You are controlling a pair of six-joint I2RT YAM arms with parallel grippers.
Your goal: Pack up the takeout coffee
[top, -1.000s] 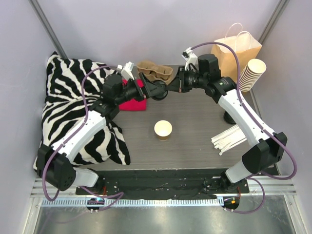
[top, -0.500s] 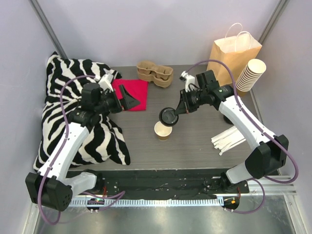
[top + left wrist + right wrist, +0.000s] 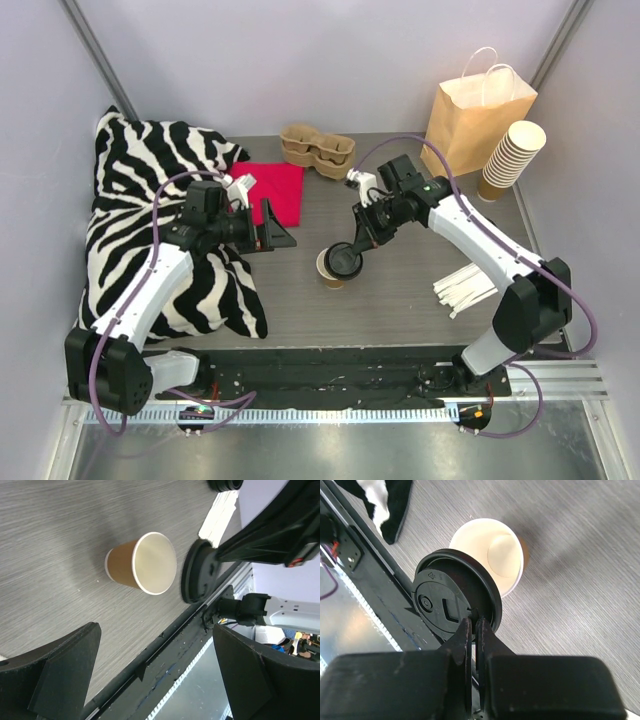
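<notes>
Coffee cup [image 3: 329, 273] of tan paper stands upright and lidless on the worktop [image 3: 290, 305], about midway across and towards the near edge. The right end effector [image 3: 357, 244] has its fingers pinched together on the rim of the black lid [image 3: 345, 259], holding it above the cup's open top; the two do not touch. The left end effector [image 3: 279, 236] hangs with its fingers spread wide and nothing between them, left of the cup, at the near edge of the red cloth [image 3: 282, 188]. At the far right, a brown paper bag [image 3: 475, 125] stands upright, well apart from the cup.
</notes>
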